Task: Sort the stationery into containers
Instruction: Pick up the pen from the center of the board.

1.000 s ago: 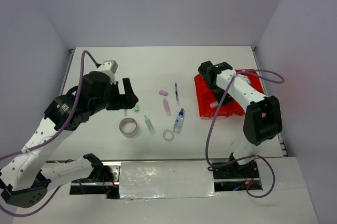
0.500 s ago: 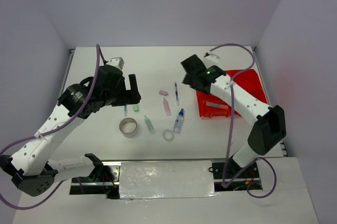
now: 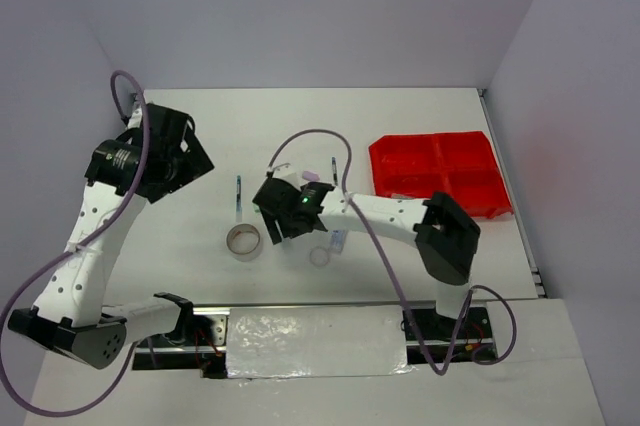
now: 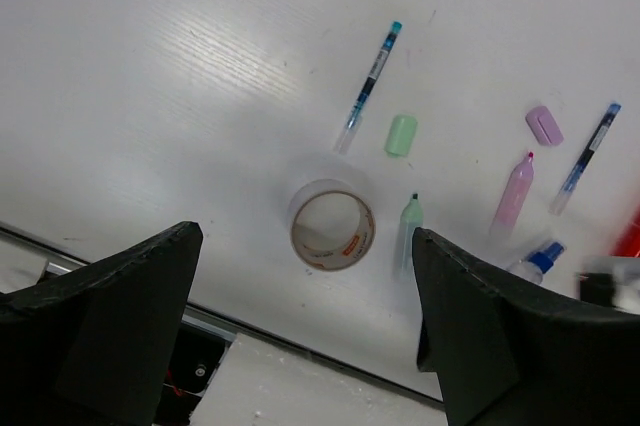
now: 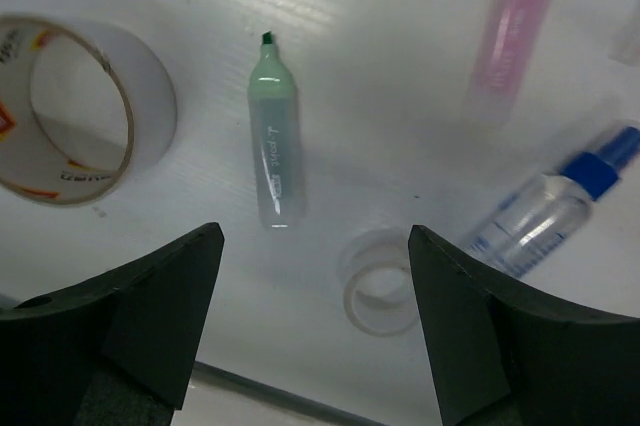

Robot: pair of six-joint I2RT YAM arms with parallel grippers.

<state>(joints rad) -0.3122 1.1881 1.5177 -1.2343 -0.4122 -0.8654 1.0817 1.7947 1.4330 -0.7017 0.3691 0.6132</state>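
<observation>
My right gripper (image 5: 315, 236) hangs open and empty low over the middle of the table, its fingers either side of the gap between a green marker (image 5: 275, 146) and a small clear tape ring (image 5: 385, 281). A blue-capped bottle (image 5: 550, 206), a pink marker (image 5: 515, 26) and the beige tape roll (image 5: 75, 111) lie around it. My left gripper (image 4: 305, 241) is open, high over bare table, to the left of and behind the tape roll (image 4: 332, 226). To the right of this gripper lie a pen (image 4: 367, 86), a green eraser (image 4: 401, 135), a purple eraser (image 4: 544, 125) and a second pen (image 4: 585, 158). The red tray (image 3: 435, 176) sits at the right.
The table's near edge (image 4: 250, 331) runs just below the tape roll, with the arm mounts beyond it. The right arm's purple cable (image 3: 310, 136) loops over the table's middle. White walls close the back and both sides.
My right gripper has left the red tray, swung left to the stationery in the middle and opened wider. My left arm has drawn back up and to the left, still open.
</observation>
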